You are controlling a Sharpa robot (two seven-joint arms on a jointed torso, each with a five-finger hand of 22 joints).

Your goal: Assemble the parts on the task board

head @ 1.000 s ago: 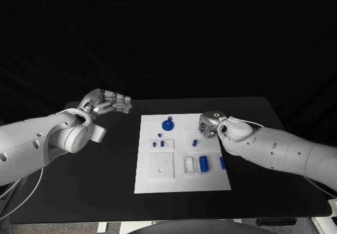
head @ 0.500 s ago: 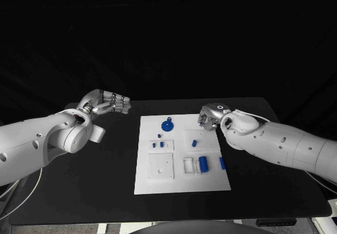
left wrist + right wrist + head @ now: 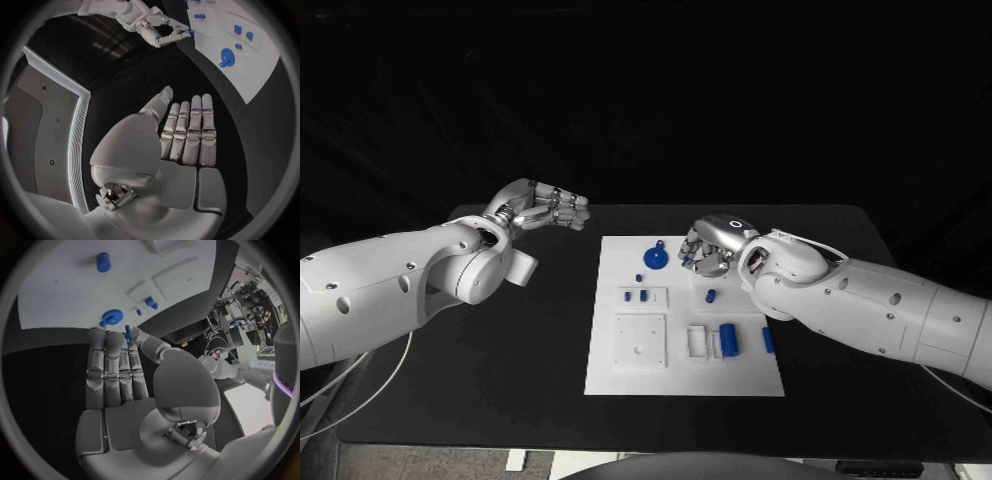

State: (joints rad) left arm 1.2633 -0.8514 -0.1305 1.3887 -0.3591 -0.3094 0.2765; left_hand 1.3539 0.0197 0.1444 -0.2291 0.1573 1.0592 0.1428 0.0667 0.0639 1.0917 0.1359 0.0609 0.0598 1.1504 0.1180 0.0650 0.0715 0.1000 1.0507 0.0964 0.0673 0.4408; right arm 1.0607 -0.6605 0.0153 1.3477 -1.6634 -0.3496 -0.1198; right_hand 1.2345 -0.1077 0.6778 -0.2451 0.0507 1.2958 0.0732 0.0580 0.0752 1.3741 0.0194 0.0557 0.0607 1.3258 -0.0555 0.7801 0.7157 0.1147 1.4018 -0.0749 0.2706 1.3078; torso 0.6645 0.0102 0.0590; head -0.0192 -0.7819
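The white task board (image 3: 625,375) lies in the middle of the black table. On it are a round blue disc (image 3: 655,258), two small blue pegs (image 3: 636,296), another peg (image 3: 711,295), a blue cylinder (image 3: 728,340) and a blue piece (image 3: 767,340) near its right edge. My right hand (image 3: 711,245) hovers over the board's far part, just right of the disc. It pinches a small blue part (image 3: 128,333) between thumb and a finger. My left hand (image 3: 542,208) hangs beyond the board's far left corner; its fingers (image 3: 187,132) lie straight, holding nothing.
Raised white blocks stand on the board: a square plate (image 3: 642,342) at the near left and a small holder (image 3: 697,341) beside the cylinder. Bare black table (image 3: 473,380) surrounds the board on all sides.
The head camera has shifted slightly. My right hand has drawn toward the far side of the board and a little left, nearer the blue disc. The left hand keeps its place.
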